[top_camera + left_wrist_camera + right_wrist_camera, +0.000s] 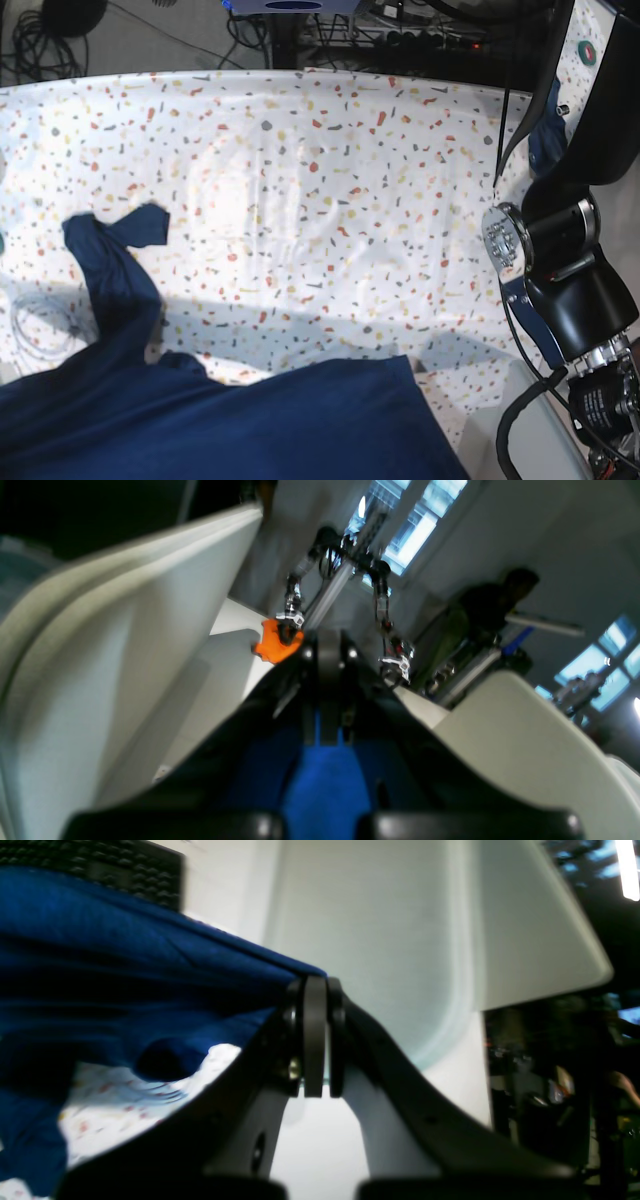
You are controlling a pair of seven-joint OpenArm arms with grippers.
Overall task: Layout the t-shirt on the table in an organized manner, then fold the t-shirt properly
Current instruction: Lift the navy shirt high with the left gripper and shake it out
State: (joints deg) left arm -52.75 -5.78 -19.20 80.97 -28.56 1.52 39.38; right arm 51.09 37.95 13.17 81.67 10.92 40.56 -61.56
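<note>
Counted across the three views: one t-shirt (230, 420), dark navy, and one table (330, 180) with a speckled white cover. Two grippers were visible, the left gripper (327, 680) and the right gripper (315, 1040), one per wrist view, each with two jaws pressed together on blue cloth. In the background of the left wrist view there were two further robot arms (295, 600), one orange cloth (274, 642) and one blurred person (500, 600).

Both pincers clamped tight: left pincer (327, 730), right pincer (315, 1040), each pinching blue cloth
</note>
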